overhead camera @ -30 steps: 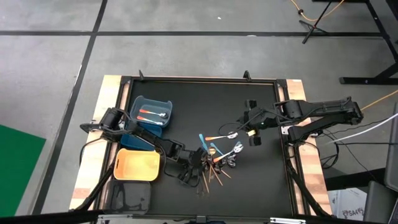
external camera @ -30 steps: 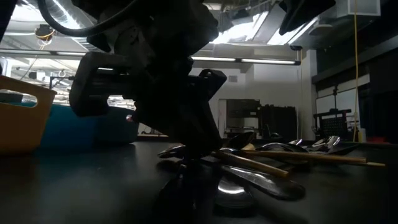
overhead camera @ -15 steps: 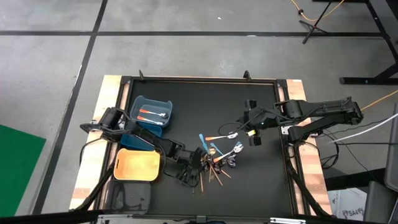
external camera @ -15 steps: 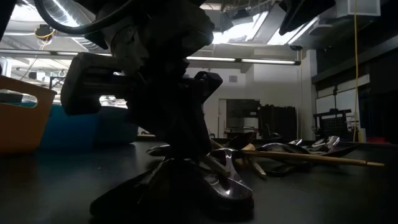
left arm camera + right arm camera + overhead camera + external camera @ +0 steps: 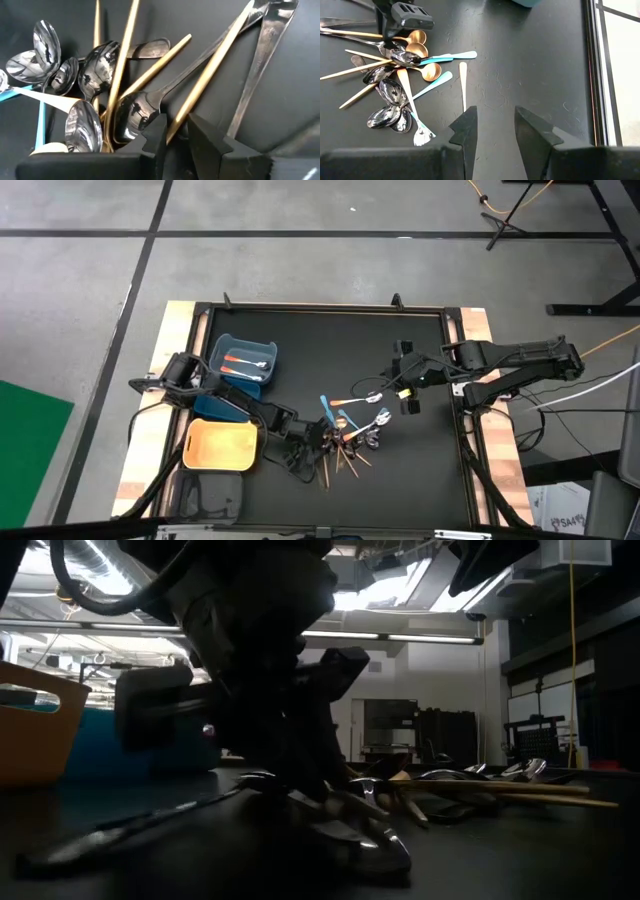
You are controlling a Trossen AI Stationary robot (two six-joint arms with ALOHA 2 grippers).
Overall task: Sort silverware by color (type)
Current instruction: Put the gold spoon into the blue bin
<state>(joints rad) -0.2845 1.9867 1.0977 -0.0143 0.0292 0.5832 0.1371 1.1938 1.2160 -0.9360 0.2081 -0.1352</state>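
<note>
High view: silverware pile [image 5: 348,442] lies mid-table, left gripper [image 5: 318,448] down at its edge, two orange-handled pieces [image 5: 245,364] in the blue bin [image 5: 226,346]. Left wrist view alone shows the fingers [image 5: 156,134] open around a gold handle [image 5: 212,82]. Right gripper [image 5: 492,122] hovers open over bare table [image 5: 530,60], clear of the pile, as its wrist view shows.

Place looks like robotics lab or workshop hall. Bare grey concrete floor [image 5: 90,300] with dark taped lines. Black work surface [image 5: 420,470] in wooden frame, two robot arms mounted at sides. Loose cables [image 5: 600,385] and stand legs [image 5: 510,220] on floor. Low view: high ceiling with exposed ducts [image 5: 90,560] and strip lights [image 5: 400,637], dark racks [image 5: 420,735] at far wall.
</note>
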